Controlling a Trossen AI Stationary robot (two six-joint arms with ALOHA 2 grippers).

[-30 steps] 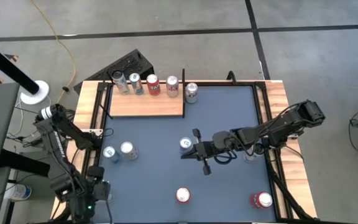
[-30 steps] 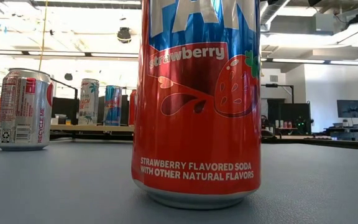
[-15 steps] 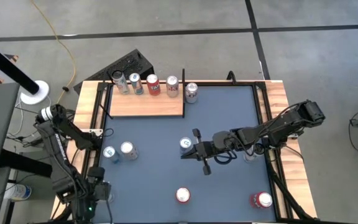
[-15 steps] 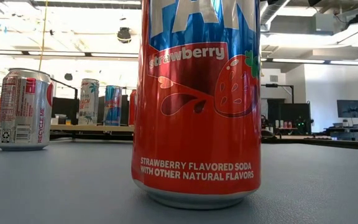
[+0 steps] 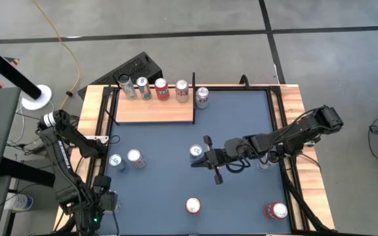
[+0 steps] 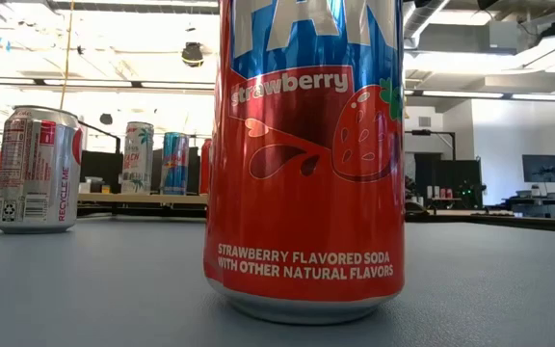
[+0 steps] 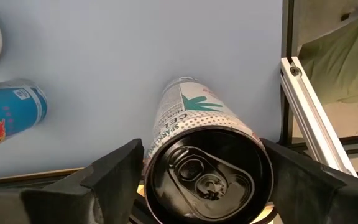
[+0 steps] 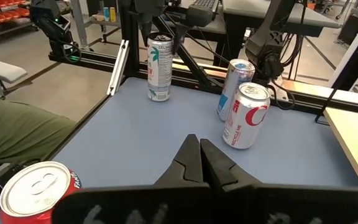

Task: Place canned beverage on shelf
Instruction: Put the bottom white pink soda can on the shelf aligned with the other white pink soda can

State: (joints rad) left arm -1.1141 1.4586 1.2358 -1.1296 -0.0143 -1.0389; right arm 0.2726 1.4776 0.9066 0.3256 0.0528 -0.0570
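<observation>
A white can with a green palm print (image 7: 197,118) stands upright on the blue table at its near left corner. My left gripper (image 7: 201,144) points down over it, open, one finger on each side of the can's upper part; from the right wrist this can (image 8: 159,67) shows under that gripper. From above, the gripper (image 5: 102,200) hides the can. The wooden shelf (image 5: 155,111) lies at the far left with several cans along its far edge. My right gripper (image 8: 199,155) is shut and hovers level over mid-table (image 5: 197,162). My left gripper comes at the palm-print can from above, its two fingers (image 7: 114,174) flanking the can's top rim (image 7: 166,149). I cannot tell whether they touch it. The can stands upright on its base on the table.
A blue can (image 5: 115,160) and a white can (image 5: 134,157) stand left of centre, and another can (image 5: 196,151) stands beside my right gripper. Red cans stand near the front edge (image 5: 193,205) and at the near right (image 5: 275,210). One can (image 5: 202,97) stands just right of the shelf.
</observation>
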